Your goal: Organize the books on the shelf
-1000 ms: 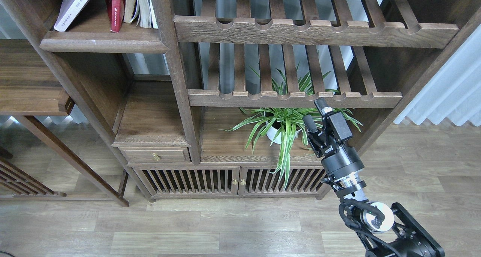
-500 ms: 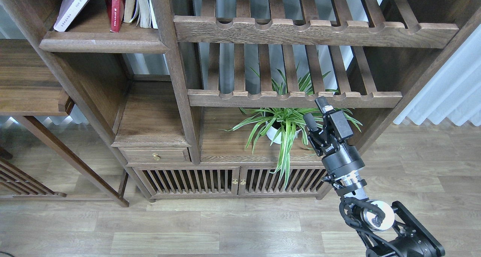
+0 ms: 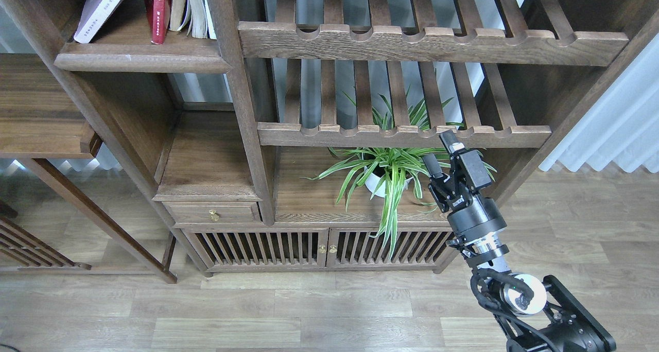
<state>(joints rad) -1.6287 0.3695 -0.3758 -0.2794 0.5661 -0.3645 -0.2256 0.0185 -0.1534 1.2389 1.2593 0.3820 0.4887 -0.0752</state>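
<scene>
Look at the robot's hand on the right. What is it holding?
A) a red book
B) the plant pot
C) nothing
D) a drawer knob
C: the right gripper has its two fingers spread apart with only air between them, up in front of the plant, while the books stand far off on the shelf at the upper left.

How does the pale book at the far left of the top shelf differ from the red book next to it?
The pale book leans steeply to the right, showing its broad light cover; the red book stands nearly upright, showing mostly its narrow edge. The pale book looks lavender-white with small print; the red book is deep red. Both rest on the same dark wooden shelf, and no gripper touches them.
</scene>
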